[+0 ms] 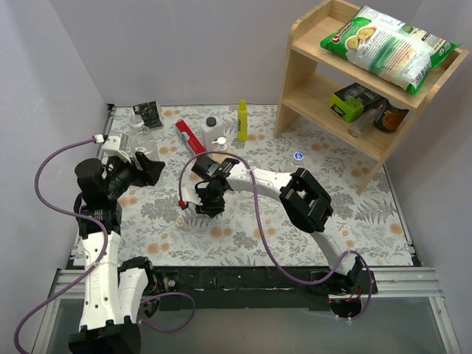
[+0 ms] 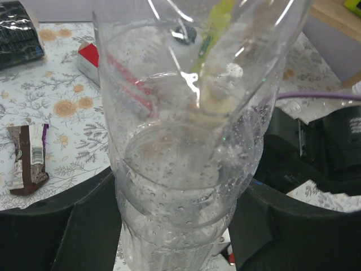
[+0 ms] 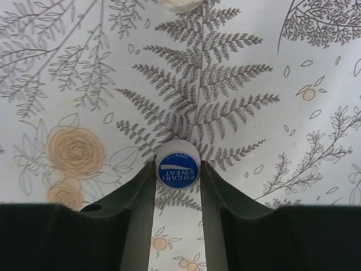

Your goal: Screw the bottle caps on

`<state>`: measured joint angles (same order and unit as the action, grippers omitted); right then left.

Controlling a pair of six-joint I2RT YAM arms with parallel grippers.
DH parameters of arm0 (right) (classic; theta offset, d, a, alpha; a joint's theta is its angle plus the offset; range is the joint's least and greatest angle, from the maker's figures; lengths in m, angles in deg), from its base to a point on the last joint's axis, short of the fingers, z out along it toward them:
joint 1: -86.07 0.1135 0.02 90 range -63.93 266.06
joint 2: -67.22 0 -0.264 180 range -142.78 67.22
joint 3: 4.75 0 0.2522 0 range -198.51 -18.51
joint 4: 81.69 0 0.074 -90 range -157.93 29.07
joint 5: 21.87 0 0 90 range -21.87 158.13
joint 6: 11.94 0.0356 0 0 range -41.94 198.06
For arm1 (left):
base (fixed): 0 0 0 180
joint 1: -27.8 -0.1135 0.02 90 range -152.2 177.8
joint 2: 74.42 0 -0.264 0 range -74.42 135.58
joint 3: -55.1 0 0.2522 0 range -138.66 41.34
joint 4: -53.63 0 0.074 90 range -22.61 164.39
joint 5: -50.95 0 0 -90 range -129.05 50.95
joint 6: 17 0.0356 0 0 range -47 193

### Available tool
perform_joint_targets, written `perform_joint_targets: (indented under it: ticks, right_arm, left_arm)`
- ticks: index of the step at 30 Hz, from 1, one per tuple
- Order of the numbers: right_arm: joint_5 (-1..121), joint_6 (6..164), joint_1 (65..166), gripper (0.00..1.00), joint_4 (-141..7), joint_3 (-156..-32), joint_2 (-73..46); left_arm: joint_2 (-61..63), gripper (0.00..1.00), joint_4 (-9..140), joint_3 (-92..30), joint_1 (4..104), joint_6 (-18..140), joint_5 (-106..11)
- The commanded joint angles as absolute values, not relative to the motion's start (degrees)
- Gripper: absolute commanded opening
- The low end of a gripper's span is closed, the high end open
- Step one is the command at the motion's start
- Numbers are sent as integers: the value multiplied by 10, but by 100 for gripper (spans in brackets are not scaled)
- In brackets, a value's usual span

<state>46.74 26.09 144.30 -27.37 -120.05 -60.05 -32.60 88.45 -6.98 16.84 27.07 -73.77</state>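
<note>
blue cap (image 3: 177, 169), label "pocari sweat", lies flat on the floral worktop (image 3: 271, 68), print side up. right gripper (image 3: 177, 172) is closed narrow on it: both fingers (image 3: 138, 197) touch its rim, one on each side. whether the cap is lifted off the cloth, cannot tell. a pale round cap (image 3: 179, 4) sits just beyond it, cut by the top edge of the right wrist view.

clear bottle (image 2: 186, 147), droplets on its wall, sits between the black fingers of the left gripper (image 2: 180, 214), which grips it low on the body. in the top view this bottle is at the left side of the worktop, well apart from the right gripper, which sits near the worktop's middle.

second blue cap (image 1: 299, 156) sits on a clear bottle toward the right, near the foot of the wooden shelf (image 1: 324, 96).

along the back: red box (image 1: 190, 137), white bottle (image 1: 215, 135), slim yellow bottle (image 1: 242, 122) upright. green snack bag (image 1: 387, 44) on top of the shelf.
</note>
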Motion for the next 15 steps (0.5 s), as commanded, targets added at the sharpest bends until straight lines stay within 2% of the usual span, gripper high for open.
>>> perform_joint_targets:
  ticks: [1, 7, 10, 15]
  right_arm:
    - [387, 273, 1427, 29, -208, -1217, -482]
    - [233, 331, 1331, 27, -160, -1242, -334]
    - [200, 381, 1288, 26, -166, -1258, -289]
    - [168, 380, 1283, 26, -155, -1302, -268]
  left_arm:
    - [-325, 0, 851, -11, 180, 352, -814]
    - [-310, 0, 814, 78, 202, 500, -953]
    - [-297, 0, 826, 106, 237, 584, -960]
    - [-269, 0, 820, 124, 367, 660, -940]
